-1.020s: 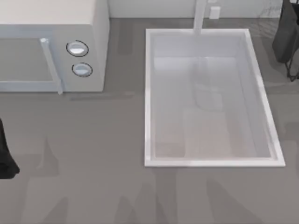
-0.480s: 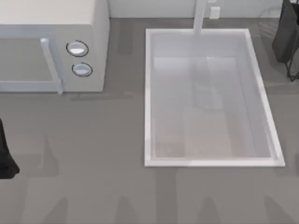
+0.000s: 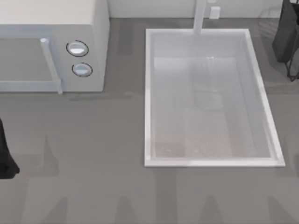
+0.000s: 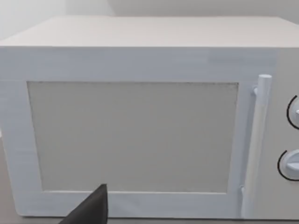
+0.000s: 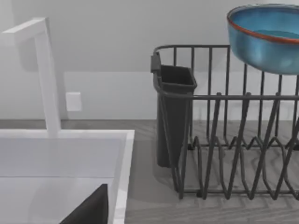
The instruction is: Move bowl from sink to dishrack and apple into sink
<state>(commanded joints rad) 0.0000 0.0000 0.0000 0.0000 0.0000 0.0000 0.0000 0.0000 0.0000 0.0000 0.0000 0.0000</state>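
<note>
**Bowl's up on the dishrack, sink sitting bare**

From above, the sink [image 3: 148, 98] takes up the right half of the table [image 3: 93, 154], faucet post [image 3: 200, 16] at its far rim. White microwave [image 3: 51, 44] sits far left. The right wrist view has the blue bowl [image 5: 266, 35] perched high on the dark wire dishrack [image 5: 224, 140], next to the rack's dark cutlery cup [image 5: 173, 107], just beside the sink. The left arm [image 3: 5, 158] is parked at the left edge, facing the microwave. Can't tell how either claw stands, wide or narrow.
</note>
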